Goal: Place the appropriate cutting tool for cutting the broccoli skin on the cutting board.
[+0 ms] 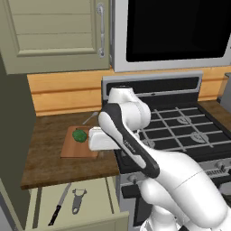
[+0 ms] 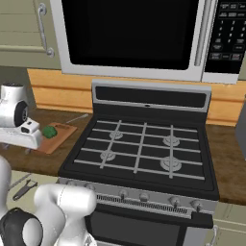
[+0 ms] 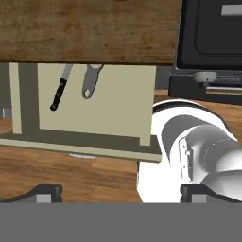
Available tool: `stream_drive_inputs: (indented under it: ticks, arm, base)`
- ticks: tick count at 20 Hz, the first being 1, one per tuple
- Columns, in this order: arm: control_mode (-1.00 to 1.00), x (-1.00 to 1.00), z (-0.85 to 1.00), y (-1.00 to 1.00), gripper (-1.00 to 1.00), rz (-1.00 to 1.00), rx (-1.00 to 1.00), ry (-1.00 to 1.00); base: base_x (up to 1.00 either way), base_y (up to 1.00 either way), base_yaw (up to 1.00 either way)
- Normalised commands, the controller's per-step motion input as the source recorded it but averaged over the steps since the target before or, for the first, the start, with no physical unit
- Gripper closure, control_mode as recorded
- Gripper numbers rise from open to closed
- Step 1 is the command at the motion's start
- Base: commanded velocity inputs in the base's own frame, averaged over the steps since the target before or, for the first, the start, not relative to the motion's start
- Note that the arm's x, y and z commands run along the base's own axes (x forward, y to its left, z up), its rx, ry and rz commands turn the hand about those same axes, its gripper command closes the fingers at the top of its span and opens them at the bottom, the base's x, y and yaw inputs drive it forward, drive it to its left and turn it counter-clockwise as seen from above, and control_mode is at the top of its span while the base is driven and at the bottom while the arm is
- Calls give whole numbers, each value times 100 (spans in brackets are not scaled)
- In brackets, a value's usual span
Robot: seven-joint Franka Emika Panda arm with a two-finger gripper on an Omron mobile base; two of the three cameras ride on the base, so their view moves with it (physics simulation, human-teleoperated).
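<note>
The cutting tool [image 1: 59, 205], a grey peeler, lies in the open drawer [image 1: 97, 208] below the counter, with a slim knife with a black handle to its left. The hand view shows the knife [image 3: 59, 92] and the peeler [image 3: 90, 82] side by side in the drawer. On the counter lies the wooden cutting board [image 1: 74, 148] with the broccoli [image 1: 80, 135] on it; from the right I also see the board [image 2: 60, 136] and the broccoli [image 2: 49, 131]. My gripper [image 3: 120, 194] is open and holds nothing. Its white hand [image 1: 97, 139] hovers by the board's right edge, well above the drawer.
A small silver utensil [image 1: 90, 118] lies on the counter [image 1: 45, 158] behind the board. The gas stove [image 2: 144, 144] stands to the right, under the microwave [image 2: 129, 33]. A cabinet door [image 1: 54, 31] hangs above the counter. The arm's own links cross in front of the stove.
</note>
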Motion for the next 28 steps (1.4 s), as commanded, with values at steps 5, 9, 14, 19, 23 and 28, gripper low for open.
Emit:
stream_drive_inputs:
  ticks: [5,9,14,19,23,28]
  arm:
    - [-100,-14,-31,32,-100,0,0,2]
    - [-100,-45,-68,49,-100,0,-1,-1]
    - [-100,-49,-83,22,-100,0,-5,-3]
    - [-100,-6,-84,8,-100,0,-8,-4]
    - [-100,34,-98,12,-100,0,1,0]
    - [-100,17,-61,49,-100,0,0,-1]
  base:
    - [0,0,0]
    - [0,0,0]
    - [0,0,0]
    - [0,0,0]
    - [0,0,0]
    - [0,0,0]
